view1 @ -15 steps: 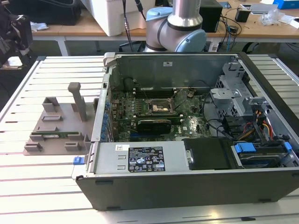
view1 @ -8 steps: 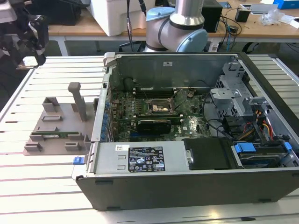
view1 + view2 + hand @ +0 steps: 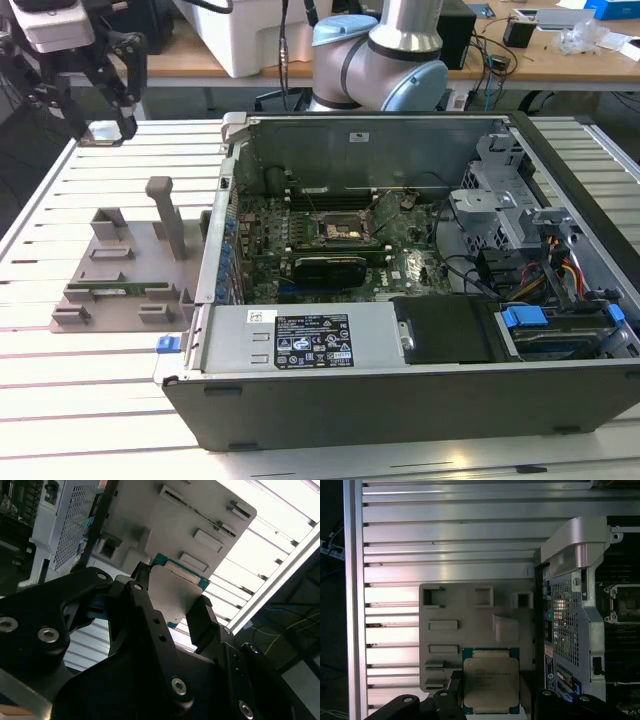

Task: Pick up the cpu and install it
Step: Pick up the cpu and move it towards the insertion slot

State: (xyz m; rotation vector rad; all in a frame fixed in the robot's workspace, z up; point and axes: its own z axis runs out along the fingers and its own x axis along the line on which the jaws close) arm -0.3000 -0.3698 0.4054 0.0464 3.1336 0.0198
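Scene: A single robot arm works above a slatted aluminium tabletop (image 3: 100,400). An open computer case (image 3: 400,400) lies on its side there, with its motherboard (image 3: 400,265) exposed.

Gripper: The gripper (image 3: 172,595) hangs in the upper left of the exterior view's frame, well above the tabletop and outside the case.

Jaws: They are clenched on the cpu (image 3: 490,680). Both wrist views show one black jaw pressed against each of two opposite edges of the chip.

Cpu: The chip is held aloft and roughly level, silvery lid toward the first wrist camera and green rim showing around it. It is close to square, and the jaws appear to span its slightly shorter side.

Below the chip: A grey fixture tray (image 3: 470,615) with empty pockets sits on the tabletop, just beside the case wall and clear of the chip.

Socket: The black, metal-framed socket (image 3: 340,228) sits near the centre of the exterior view's frame, deep in the case, and looks unfilled.

Key relation: From the jaws, the socket lies toward the exterior view's right and lower in the frame. It is well apart from them, with the case's raised side wall between the two.

Stage: The pickup appears complete, but the chip is not yet seated.
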